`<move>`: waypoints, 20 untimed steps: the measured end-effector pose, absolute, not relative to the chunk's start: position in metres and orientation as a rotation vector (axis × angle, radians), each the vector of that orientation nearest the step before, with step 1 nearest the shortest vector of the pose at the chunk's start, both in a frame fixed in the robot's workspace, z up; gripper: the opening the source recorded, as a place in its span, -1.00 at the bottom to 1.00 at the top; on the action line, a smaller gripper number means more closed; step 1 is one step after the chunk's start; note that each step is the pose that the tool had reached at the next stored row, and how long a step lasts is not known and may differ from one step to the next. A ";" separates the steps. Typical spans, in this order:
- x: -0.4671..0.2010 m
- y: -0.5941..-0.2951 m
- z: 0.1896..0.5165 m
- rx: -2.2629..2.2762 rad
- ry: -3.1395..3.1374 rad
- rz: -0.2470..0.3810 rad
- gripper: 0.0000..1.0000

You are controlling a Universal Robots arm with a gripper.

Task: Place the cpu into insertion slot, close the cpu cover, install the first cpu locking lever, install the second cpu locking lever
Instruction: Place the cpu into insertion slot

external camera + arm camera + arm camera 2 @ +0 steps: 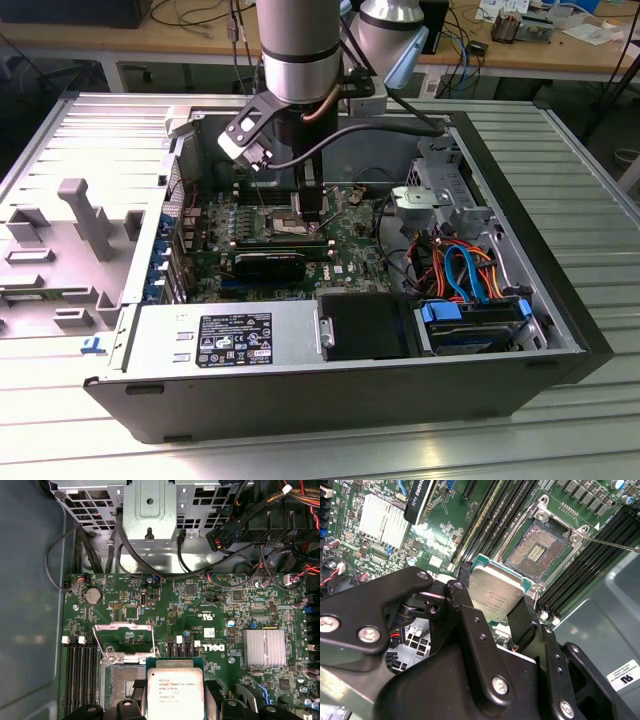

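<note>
The hand (492, 606), clamped on the cpu (496, 591) between its 2 fingers, holds it near the uncovered insertion slot (537, 550).

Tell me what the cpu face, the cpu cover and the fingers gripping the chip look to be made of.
The cpu: brushed silvery metal face, dull sheen, over a green board edge. The cpu cover: thin bright sheet metal, likely steel, glinting edges. The fingers: matte black, probably anodised metal or hard plastic, bolted links.
</note>
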State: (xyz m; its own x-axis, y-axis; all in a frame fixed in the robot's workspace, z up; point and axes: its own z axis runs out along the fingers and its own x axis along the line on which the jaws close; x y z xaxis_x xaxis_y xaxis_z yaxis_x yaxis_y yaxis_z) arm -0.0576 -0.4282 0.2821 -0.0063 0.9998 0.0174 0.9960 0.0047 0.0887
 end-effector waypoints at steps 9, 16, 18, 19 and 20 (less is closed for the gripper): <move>-0.058 -0.428 0.281 2.178 2.190 0.116 0.09; -0.058 -0.428 0.279 2.178 2.190 0.116 0.09; -0.058 -0.428 0.279 2.178 2.190 0.116 0.09; -0.058 -0.428 0.278 2.178 2.190 0.116 0.09; -0.058 -0.428 0.278 2.178 2.190 0.116 0.09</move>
